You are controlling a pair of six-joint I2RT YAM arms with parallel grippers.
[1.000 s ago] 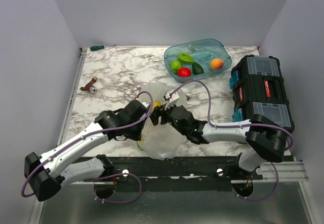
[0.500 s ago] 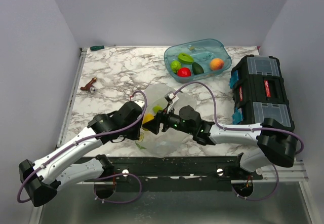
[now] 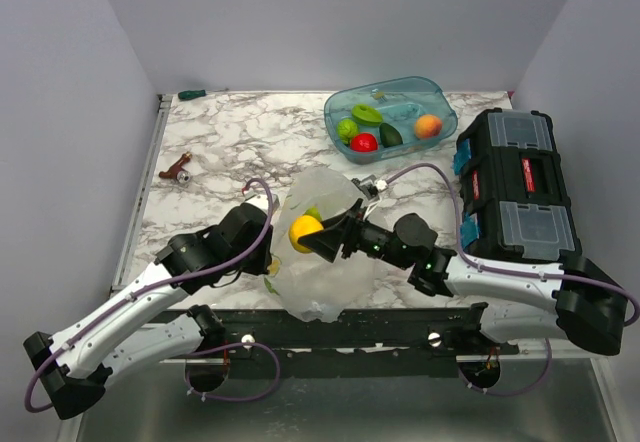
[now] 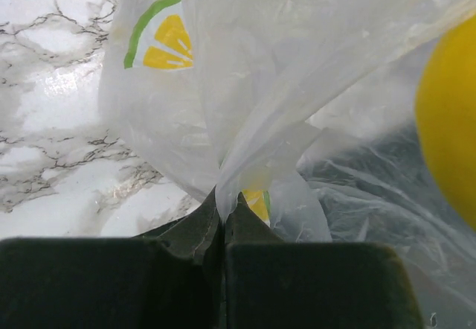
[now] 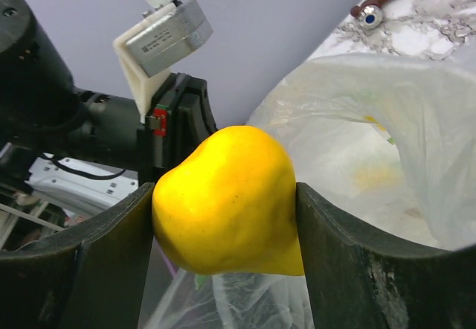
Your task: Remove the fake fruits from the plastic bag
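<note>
The right claw [image 5: 223, 221] is clamped on a yellow fruit [image 5: 227, 199], one finger pressed to each flank. The fruit is lumpy and pear-like. Its narrower end points up and its broad end down in the right wrist view, so its long axis runs roughly along the fingers. From above, the fruit [image 3: 305, 232] sits at the left edge of the bag [image 3: 322, 272], just outside its open mouth.

The bag is see-through with lemon-slice prints. It stretches from the near edge of the table [image 3: 230, 142] toward the middle, and its mouth faces the right claw. Whether anything lies inside I cannot tell. The left claw [image 4: 223, 225] is closed tight, pinching a gathered fold of the bag's film.

Well apart, at the far side, a teal tub [image 3: 441, 103] holds a light green fruit [image 3: 347, 128], a red fruit [image 3: 364, 143], a dark green fruit [image 3: 391, 134] and an orange peach [image 3: 428, 125]. A black toolbox [image 3: 515, 177] stands at the right.
</note>
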